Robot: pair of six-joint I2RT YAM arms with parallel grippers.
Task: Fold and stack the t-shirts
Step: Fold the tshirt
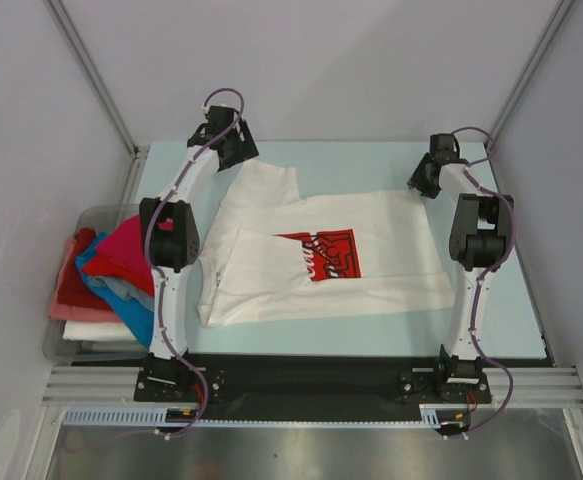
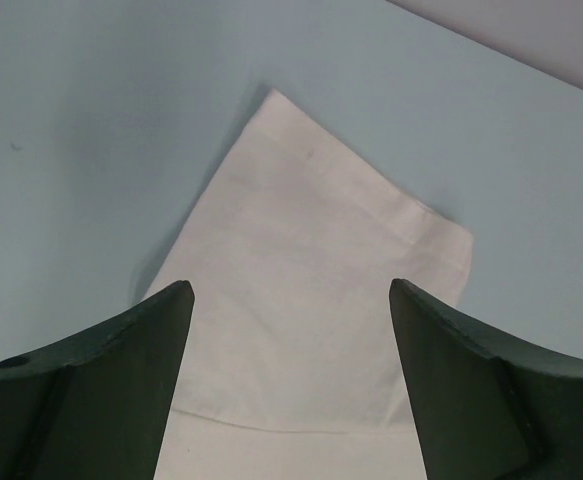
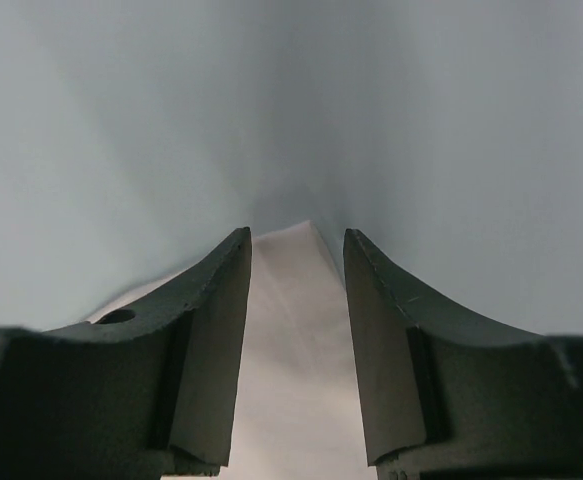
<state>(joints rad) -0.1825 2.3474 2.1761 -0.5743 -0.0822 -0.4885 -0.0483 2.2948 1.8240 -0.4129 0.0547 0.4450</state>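
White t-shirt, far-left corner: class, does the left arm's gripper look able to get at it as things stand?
Probably yes: the left gripper hangs open right above that corner of the white t-shirt, with only bare table around it and nothing in between.

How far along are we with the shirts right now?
Done: no folded stack shows on the table. In hand: the white shirt lies spread, partly doubled over at one side; the left gripper is open above a far corner, the right gripper part-open around another. Left: finish this fold, then the coloured shirts heaped at the bin.
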